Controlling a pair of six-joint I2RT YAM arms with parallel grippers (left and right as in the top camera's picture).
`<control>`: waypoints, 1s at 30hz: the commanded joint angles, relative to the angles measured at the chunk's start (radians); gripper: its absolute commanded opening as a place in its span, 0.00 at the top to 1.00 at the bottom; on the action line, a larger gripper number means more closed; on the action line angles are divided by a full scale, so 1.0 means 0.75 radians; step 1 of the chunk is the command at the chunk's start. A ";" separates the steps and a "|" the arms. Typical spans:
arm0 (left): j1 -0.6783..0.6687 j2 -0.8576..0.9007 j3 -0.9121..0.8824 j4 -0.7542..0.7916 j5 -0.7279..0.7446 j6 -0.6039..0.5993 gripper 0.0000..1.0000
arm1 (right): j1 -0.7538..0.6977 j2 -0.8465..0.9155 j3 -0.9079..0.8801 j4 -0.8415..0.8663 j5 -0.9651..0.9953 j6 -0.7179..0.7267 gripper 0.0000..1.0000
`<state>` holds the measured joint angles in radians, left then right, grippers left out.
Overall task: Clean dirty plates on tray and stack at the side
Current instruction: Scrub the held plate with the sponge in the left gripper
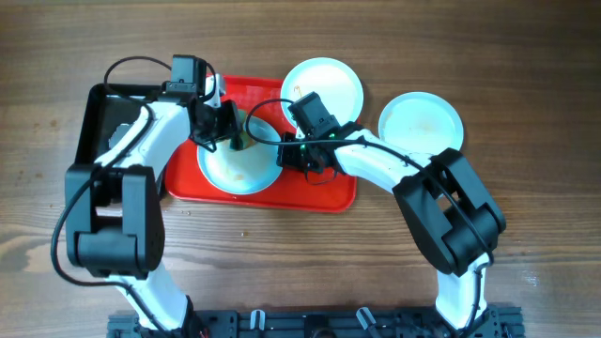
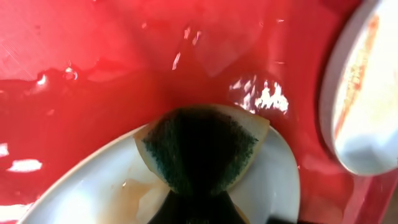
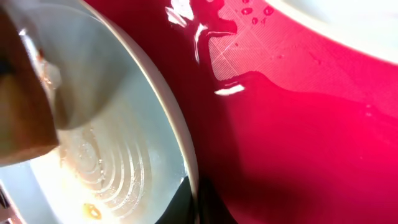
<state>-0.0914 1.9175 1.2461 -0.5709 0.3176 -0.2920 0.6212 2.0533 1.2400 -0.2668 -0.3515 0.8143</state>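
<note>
A plate [image 1: 239, 167] lies on the red tray [image 1: 324, 192]; its bowl shows wet brown sauce smears [image 2: 134, 193] [image 3: 93, 210]. My left gripper [image 1: 235, 134] is shut on a green-and-yellow sponge [image 2: 202, 149] pressed on the plate's far rim. My right gripper [image 1: 299, 158] is shut on the plate's right rim [image 3: 186, 168], one finger on each side. A second plate [image 1: 324, 86] sits at the tray's far edge, with an orange streak in the left wrist view [image 2: 360, 81]. A third plate [image 1: 421, 122] lies on the table to the right.
A black tray [image 1: 94, 122] stands left of the red tray under my left arm. The red tray's floor is wet with water beads [image 3: 249, 12]. Wooden table [image 1: 526, 75] surrounds everything.
</note>
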 commanded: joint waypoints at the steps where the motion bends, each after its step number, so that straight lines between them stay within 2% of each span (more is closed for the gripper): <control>1: 0.003 0.123 0.018 -0.010 -0.035 -0.194 0.96 | -0.005 0.033 0.006 0.001 -0.013 -0.004 0.96; 4: 0.003 0.165 0.018 -0.251 -0.035 -0.194 0.96 | -0.005 0.033 0.007 0.001 -0.013 -0.004 0.96; 7: 0.004 0.165 0.018 -0.448 -0.007 0.008 0.96 | -0.005 0.033 0.006 0.002 -0.019 -0.004 0.96; 10: 0.006 0.165 0.018 -0.543 0.401 0.469 0.96 | -0.005 0.033 0.006 -0.001 -0.022 -0.004 0.96; 13: 0.007 0.165 0.018 -0.489 0.397 0.516 0.96 | -0.005 0.033 0.007 -0.004 -0.023 -0.005 0.96; 15: 0.006 0.165 0.018 -0.366 0.219 0.370 0.96 | -0.005 0.033 0.006 -0.003 -0.033 -0.015 0.96; 18: 0.006 0.167 0.018 -0.143 -0.169 0.047 0.96 | -0.005 0.033 0.007 0.006 -0.042 -0.025 0.95; 19: 0.006 0.167 0.018 -0.129 -0.325 -0.076 0.96 | -0.005 0.033 0.006 0.006 -0.042 -0.025 0.96; 21: 0.006 0.167 0.018 -0.192 -0.753 -0.450 0.96 | -0.005 0.033 0.007 0.005 -0.042 -0.026 0.96; 23: 0.006 0.167 0.018 -0.263 -0.820 -0.506 0.96 | -0.005 0.033 0.006 0.005 -0.042 -0.031 0.95; 25: 0.006 0.167 0.018 -0.322 -0.819 -0.503 0.96 | -0.005 0.033 0.006 0.006 -0.042 -0.030 0.96; 26: 0.006 0.167 0.018 -0.362 -0.751 -0.402 0.96 | -0.005 0.033 0.007 0.006 -0.043 -0.030 0.96; 28: 0.009 0.167 0.018 -0.400 -0.482 -0.146 0.96 | -0.005 0.033 0.007 0.007 -0.042 -0.030 0.96; 30: 0.016 0.166 0.018 -0.463 -0.076 0.095 0.96 | -0.005 0.033 0.006 0.007 -0.043 -0.029 0.96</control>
<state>-0.1070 1.9820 1.3064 -0.8558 -0.0196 -0.4778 0.6277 2.0556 1.2469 -0.2470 -0.4007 0.8101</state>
